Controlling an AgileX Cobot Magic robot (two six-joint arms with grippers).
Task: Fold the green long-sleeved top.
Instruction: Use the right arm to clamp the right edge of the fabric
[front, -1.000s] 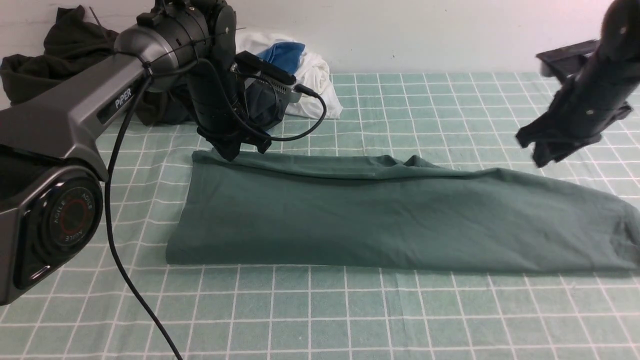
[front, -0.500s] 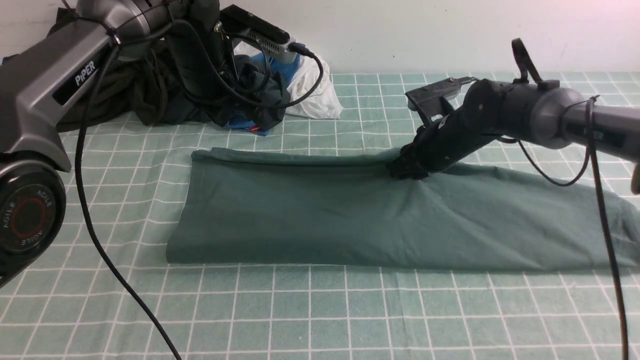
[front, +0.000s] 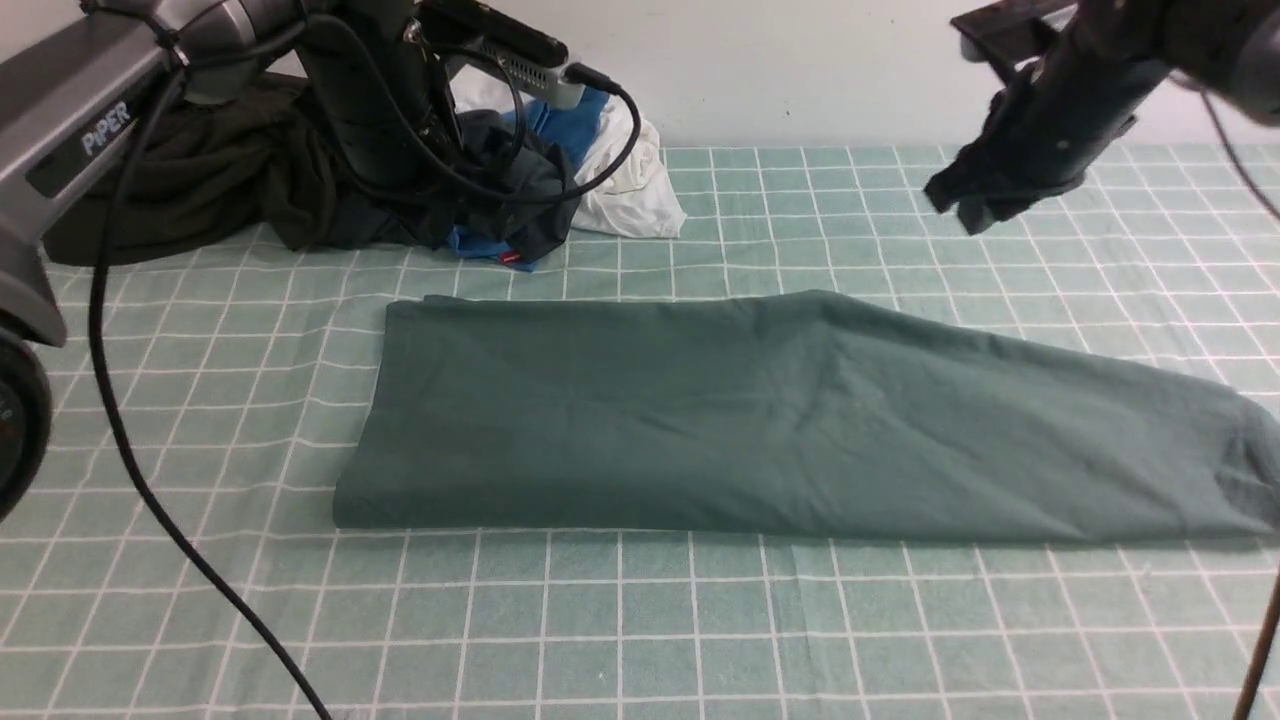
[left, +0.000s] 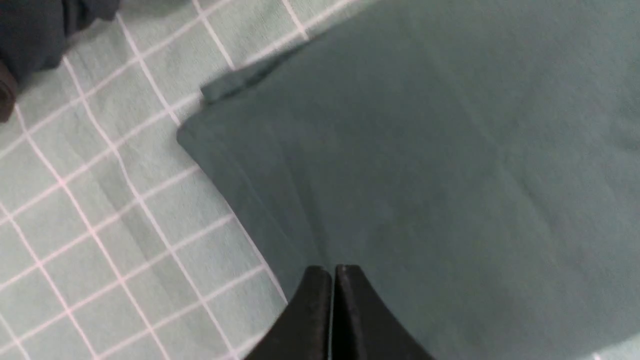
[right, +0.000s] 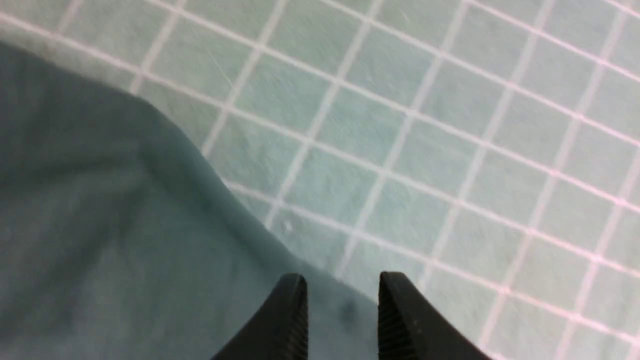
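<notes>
Across mid-desk (front: 640, 640) to its right edge: green long-sleeved top (front: 780, 430), folded in a long band. Above its far left corner, left jaws clenched, empty; high at far right, right jaws parted, empty.

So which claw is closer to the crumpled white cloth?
Left. The left claw is above the sage-green jersey top's far left corner, near the white cloth; the right claw hangs far off to its right.
</notes>
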